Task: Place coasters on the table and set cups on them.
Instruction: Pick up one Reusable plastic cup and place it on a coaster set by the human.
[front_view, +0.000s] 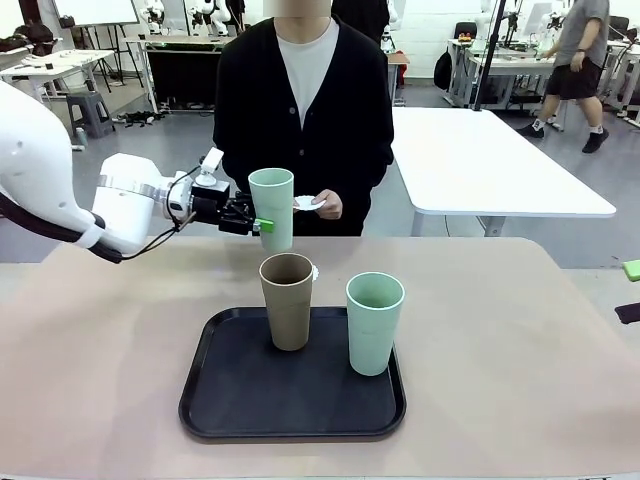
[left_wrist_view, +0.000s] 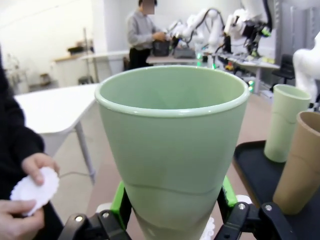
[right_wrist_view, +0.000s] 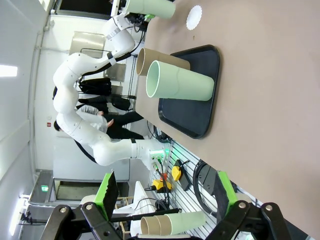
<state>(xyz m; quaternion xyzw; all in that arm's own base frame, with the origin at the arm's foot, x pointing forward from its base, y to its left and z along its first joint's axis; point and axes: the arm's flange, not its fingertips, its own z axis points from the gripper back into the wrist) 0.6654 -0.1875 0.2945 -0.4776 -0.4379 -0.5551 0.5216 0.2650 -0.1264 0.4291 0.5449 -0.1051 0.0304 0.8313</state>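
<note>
Left gripper (front_view: 266, 226): clenched on the lower part of the held cup (front_view: 271, 195), a pale mint green tumbler. The left wrist view shows a green pad pressed against each side of the cup (left_wrist_view: 172, 140).
Held cup, place: upright in the air over the far edge of the table (front_view: 500, 330), left of centre and beyond the tray.
Coaster on the table (front_view: 313, 271): lies flat just behind the brown cup, past the tray's far rim. In the right wrist view this coaster (right_wrist_view: 194, 16) is bare, and the held cup (right_wrist_view: 150, 8) is near it but not on it.
Brown cup (front_view: 288, 300): upright on the black tray (front_view: 230, 400), in its far middle part.
Second mint cup (front_view: 374, 322): upright on the tray, right of the brown cup, close but apart from it.
Person's hand (front_view: 328, 206): at the far side of the table, holding a white scalloped coaster (front_view: 308, 203). I cannot tell whether it holds more than one.
Right gripper (right_wrist_view: 165, 185): released, jaws spread wide with nothing between them, over the right side of the table.
</note>
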